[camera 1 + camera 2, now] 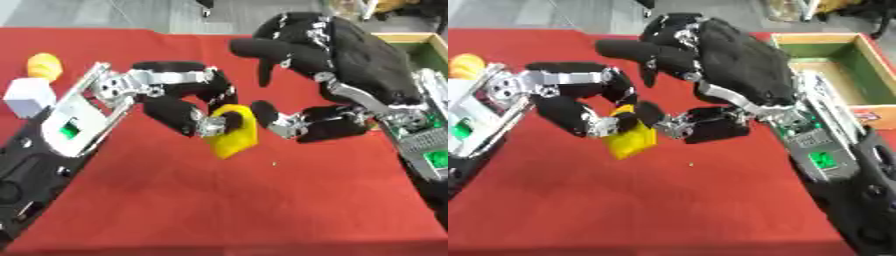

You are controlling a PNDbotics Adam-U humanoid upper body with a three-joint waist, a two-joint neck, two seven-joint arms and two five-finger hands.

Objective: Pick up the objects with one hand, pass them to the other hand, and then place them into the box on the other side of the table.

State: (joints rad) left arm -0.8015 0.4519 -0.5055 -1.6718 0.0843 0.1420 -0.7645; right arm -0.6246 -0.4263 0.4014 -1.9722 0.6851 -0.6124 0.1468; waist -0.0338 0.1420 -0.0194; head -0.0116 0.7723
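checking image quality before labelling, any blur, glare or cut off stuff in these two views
Left eye view: soft all over, edges smeared on the yellow block between the left hand and right hand; the wooden box is cut by the right edge. Right eye view: equally soft, box mostly in frame; bright glints on the silver joints; no strong shadows on the red cloth.

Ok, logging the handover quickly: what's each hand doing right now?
Left hand: fingers curled round the yellow block.
Right hand: open, thumb beside the block.
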